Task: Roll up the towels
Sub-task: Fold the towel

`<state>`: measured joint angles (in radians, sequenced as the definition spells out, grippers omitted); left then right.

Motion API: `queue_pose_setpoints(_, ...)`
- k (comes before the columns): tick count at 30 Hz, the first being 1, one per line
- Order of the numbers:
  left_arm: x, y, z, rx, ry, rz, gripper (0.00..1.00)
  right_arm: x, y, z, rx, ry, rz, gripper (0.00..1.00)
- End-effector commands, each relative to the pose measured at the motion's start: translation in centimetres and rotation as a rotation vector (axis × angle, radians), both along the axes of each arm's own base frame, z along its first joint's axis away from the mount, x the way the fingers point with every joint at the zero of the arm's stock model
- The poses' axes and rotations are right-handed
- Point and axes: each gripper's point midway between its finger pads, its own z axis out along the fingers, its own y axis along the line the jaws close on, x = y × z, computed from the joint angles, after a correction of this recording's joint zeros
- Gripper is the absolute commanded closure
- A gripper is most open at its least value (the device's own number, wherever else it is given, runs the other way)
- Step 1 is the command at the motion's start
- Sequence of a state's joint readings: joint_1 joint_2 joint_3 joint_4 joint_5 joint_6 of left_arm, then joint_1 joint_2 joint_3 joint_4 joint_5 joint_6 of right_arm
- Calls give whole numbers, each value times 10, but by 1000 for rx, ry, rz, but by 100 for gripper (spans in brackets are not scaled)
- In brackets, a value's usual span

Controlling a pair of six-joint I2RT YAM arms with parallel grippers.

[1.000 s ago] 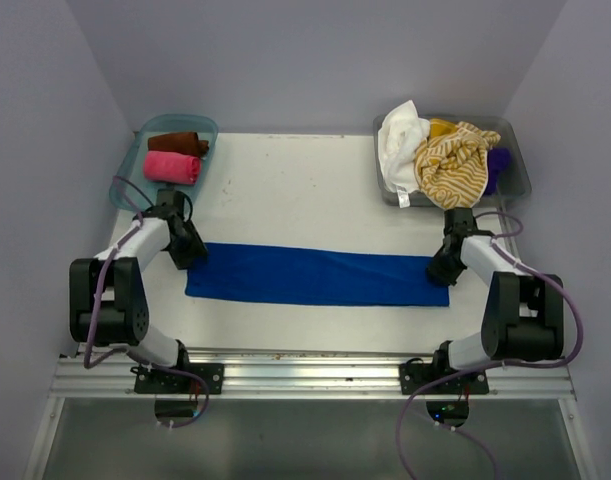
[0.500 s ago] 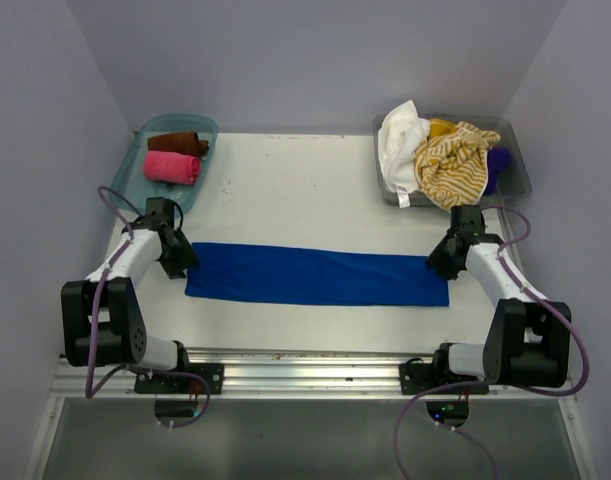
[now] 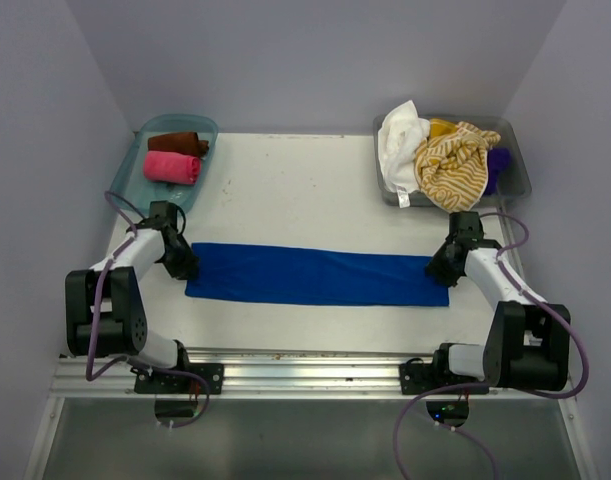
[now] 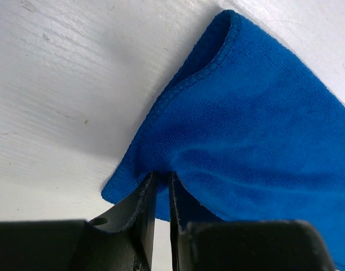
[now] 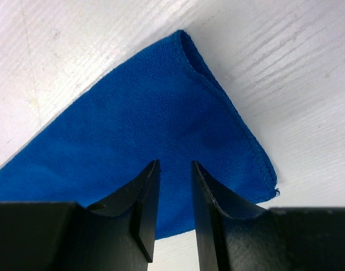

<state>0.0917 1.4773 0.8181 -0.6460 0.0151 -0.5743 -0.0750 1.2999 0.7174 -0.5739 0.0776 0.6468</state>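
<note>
Since a roll must start from a short end, the left gripper (image 4: pixel 161 183) is closing on the left edge of the blue towel (image 3: pixel 315 274), a long folded strip across the table (image 3: pixel 285 190). The right gripper (image 5: pixel 173 166) hangs over the opposite end, jaws apart (likely to steady it). The pink roll (image 3: pixel 172 167) and the unrolled heap (image 3: pixel 445 160) sit in the far corners, neither in the way.

White painted surface (image 3: pixel 305 190), scuffed and streaked, boxed in by plain pale lavender-grey walls (image 3: pixel 315 60) at back and both sides. Aluminium rail (image 3: pixel 305 368) runs along the near edge, with a grey panel (image 3: pixel 305 440) below it. Light is even, shadows soft.
</note>
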Motion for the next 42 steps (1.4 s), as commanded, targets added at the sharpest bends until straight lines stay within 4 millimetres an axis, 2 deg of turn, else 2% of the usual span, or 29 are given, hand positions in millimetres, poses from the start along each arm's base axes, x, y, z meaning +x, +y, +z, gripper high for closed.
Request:
queue_pose_setpoints(1,7,0,-2,-9,-27,-5,87,-4,3,1,18,-6,2,67)
queue_pose_setpoints(3,7,1,-2,-5,-30,-5,93,-5,4,-1,23,-3,1,67)
queue_pose_setpoints(4,7,1,-1,-4,-30,-6,99,-5,4,-1,25,-7,2,67)
queue_pose_setpoints(5,8,1,1,-2,-34,-4,100,-5,4,-1,26,-7,-1,67)
queue_pose_setpoints(10,5,4,14,15,-52,10,100,-5,3,2,19,-9,1,67)
queue_pose_setpoints(14,7,12,40,63,-103,15,100,-5,2,2,14,-9,-4,67)
queue_pose_setpoints(19,-1,12,60,73,-113,-4,100,-5,0,-1,6,-2,-9,67)
queue_pose_setpoints(23,-9,9,65,61,-97,-11,100,-6,-1,-1,1,5,-7,67)
queue_pose_setpoints(27,-22,10,58,67,-53,4,100,-8,-1,-3,-3,13,-5,66)
queue_pose_setpoints(31,-37,9,40,58,13,18,100,-8,-1,-5,-1,19,-3,66)
queue_pose_setpoints(36,-33,12,17,70,55,56,100,-9,0,-4,3,11,0,64)
queue_pose_setpoints(37,-38,11,7,62,96,55,100,-11,0,-3,4,16,2,64)
queue_pose_setpoints(41,-46,7,-8,39,162,50,100,-16,-2,-3,-11,19,1,61)
queue_pose_setpoints(42,-45,5,-9,28,164,51,85,-16,-2,-3,-9,17,0,60)
